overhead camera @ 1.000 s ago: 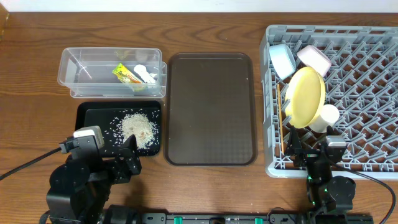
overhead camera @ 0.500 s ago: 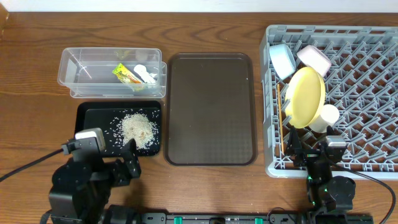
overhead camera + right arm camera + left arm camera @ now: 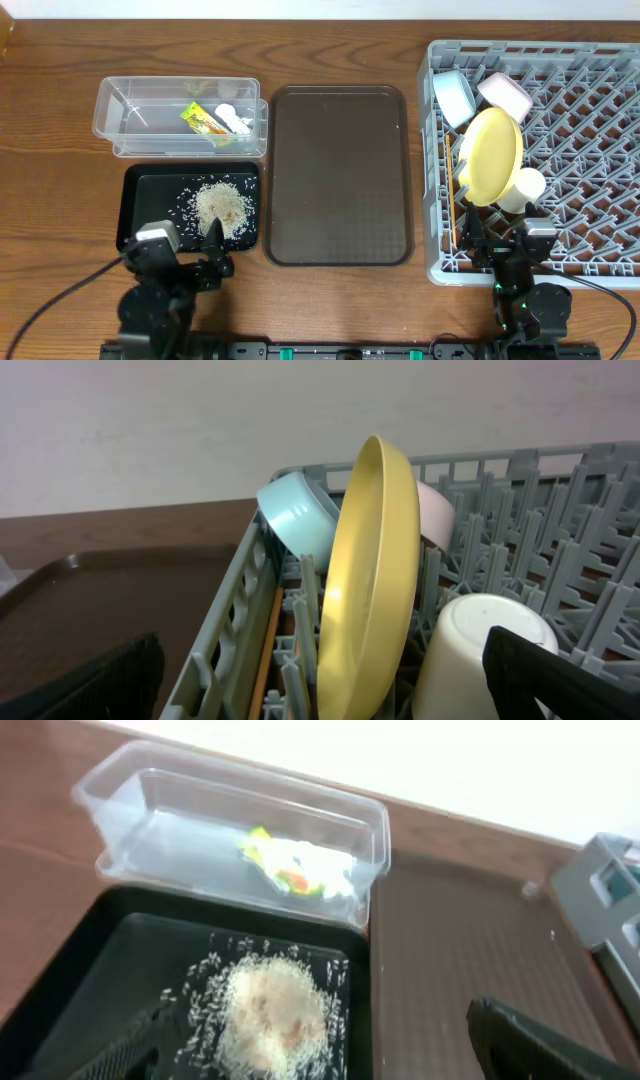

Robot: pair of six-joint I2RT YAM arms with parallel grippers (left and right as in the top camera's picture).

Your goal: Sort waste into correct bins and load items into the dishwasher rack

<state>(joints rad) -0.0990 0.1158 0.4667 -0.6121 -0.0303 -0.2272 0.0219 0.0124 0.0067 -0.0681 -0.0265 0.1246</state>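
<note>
Plate (image 3: 490,155) stands on edge at 3 o'clock, held upright by rack (image 3: 600,120) pegs; left fingers (image 3: 525,1038) and right fingers (image 3: 565,668) apart, empty.

Robot lab bench staged as a dish-clearing station
Wood-grain table (image 3: 50,150) against a bare pale wall (image 3: 150,430); left of the brown serving tray (image 3: 340,170) sit a clear container (image 3: 130,120) and a black tray (image 3: 138,200), right of it a grey dishwasher rack (image 3: 600,120), and on its near side stand the left arm (image 3: 150,300) and right arm (image 3: 525,300)
</note>
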